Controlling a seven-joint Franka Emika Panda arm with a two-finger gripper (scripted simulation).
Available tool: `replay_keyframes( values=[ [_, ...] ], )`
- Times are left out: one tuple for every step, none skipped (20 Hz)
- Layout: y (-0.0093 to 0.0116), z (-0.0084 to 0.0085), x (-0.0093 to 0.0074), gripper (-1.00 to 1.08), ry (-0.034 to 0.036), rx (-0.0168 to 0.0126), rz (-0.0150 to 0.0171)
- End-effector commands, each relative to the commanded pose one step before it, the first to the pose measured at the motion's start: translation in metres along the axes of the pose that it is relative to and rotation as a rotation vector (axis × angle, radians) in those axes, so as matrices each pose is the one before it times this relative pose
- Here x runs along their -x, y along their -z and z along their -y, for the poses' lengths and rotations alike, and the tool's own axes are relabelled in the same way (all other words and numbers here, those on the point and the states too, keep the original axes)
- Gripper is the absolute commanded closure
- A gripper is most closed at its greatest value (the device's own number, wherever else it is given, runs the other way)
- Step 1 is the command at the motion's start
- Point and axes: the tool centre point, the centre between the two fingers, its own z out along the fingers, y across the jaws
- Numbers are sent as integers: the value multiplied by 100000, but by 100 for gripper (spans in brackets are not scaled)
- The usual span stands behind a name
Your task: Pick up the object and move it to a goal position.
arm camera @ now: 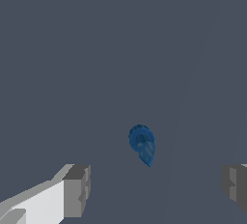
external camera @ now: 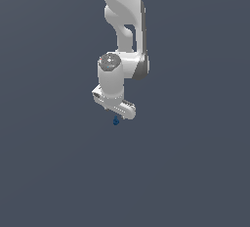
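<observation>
The object (external camera: 115, 121) is a tiny dark-blue item with a round knob end on a thinner stem, lying on the flat grey surface. In the exterior view it shows just below the white gripper (external camera: 117, 114), which hangs over it with its fingertips hidden behind the hand. In the wrist view the object (arm camera: 142, 144) lies between the two grey fingertips (arm camera: 77, 190), set far apart on either side. The gripper (arm camera: 155, 189) is open and holds nothing. The fingers do not touch the object.
The white arm (external camera: 124, 30) comes down from the top of the exterior view. The grey surface (external camera: 195, 162) stretches on all sides with nothing else on it in view.
</observation>
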Motion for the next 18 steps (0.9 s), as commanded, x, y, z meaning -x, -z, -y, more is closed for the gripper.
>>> replay_keyframes(
  values=[
    [-348, -171, 58, -92, -1761, 104, -36],
    [-57, -29, 11, -92, -257, 23, 7],
    [-19, -16, 1, -92, -97, 9, 2],
    [78, 42, 0, -92, 540, -1, 63],
    [-34, 1, 2, -92, 0, 0, 0],
    [-103, 4, 5, -92, 0, 0, 0],
    [-171, 6, 9, -92, 0, 0, 0],
    [-236, -27, -4, -92, -69, 2, -7],
    [-306, 10, 18, -92, 0, 0, 0],
    [-369, -24, 5, -92, -69, 2, -8],
    [-434, -22, 10, -92, -69, 3, -8],
    [-499, 15, 31, -92, 0, 0, 0],
    [-551, -44, 4, -92, -119, 6, -14],
    [-527, -18, 13, -92, -69, 3, -8],
    [-464, 18, 22, -92, 0, 0, 0],
    [-393, -17, -5, -92, -69, 0, -8],
    [-329, 19, 2, -92, 0, 0, 0],
    [-255, -16, -25, -92, -68, -6, -7]
  ],
)
